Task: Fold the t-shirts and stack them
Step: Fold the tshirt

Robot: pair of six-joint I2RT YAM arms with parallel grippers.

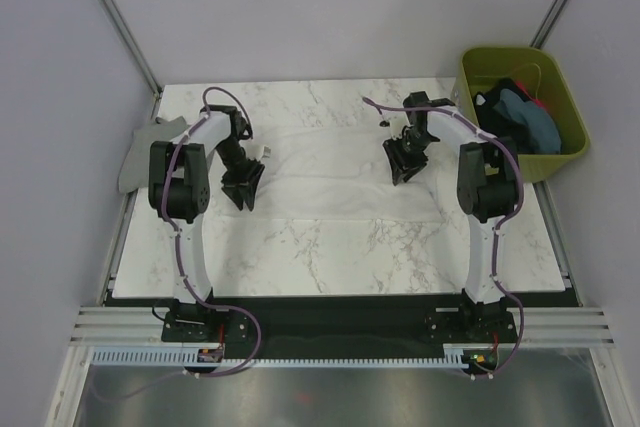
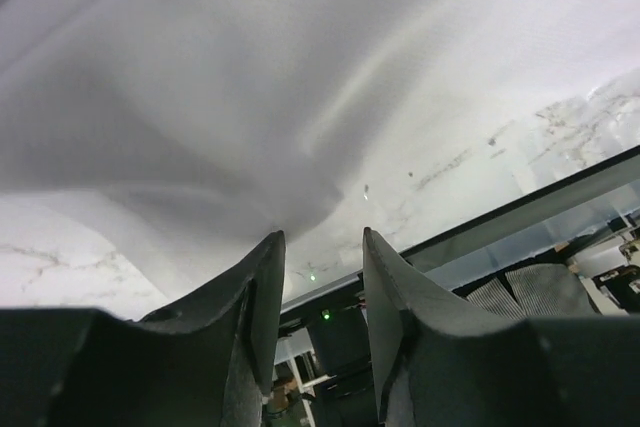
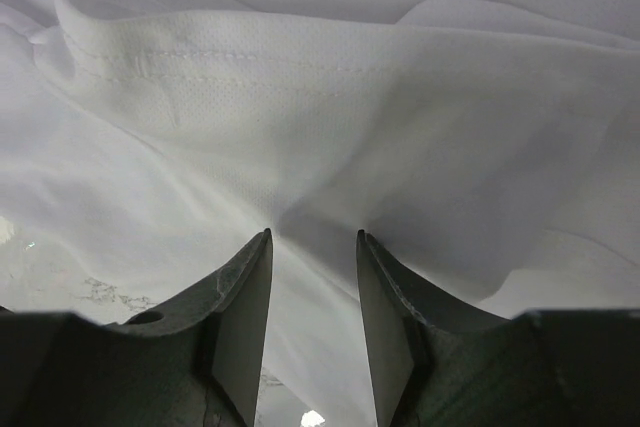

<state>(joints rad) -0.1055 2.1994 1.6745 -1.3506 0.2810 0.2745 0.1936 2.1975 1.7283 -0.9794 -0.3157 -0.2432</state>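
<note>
- White t-shirt [image 1: 330,172]: spread flat on the marble table [image 1: 330,247], spanning the gap between your two claws and reaching under both.
- Left claw [image 1: 243,190]: fingers partly closed, holding no cloth. Cloth tents ahead of it.
- Right claw [image 1: 402,165]: fingers partly open over the shirt, nothing pinched.
- Grey t-shirt [image 1: 140,152]: well outboard of your left claw, at the table edge.
- Olive bin [image 1: 550,165]: outboard of your right claw, on the table's back right corner. It holds a blue-teal shirt [image 1: 530,117] and a dark shirt [image 1: 495,97].
</note>
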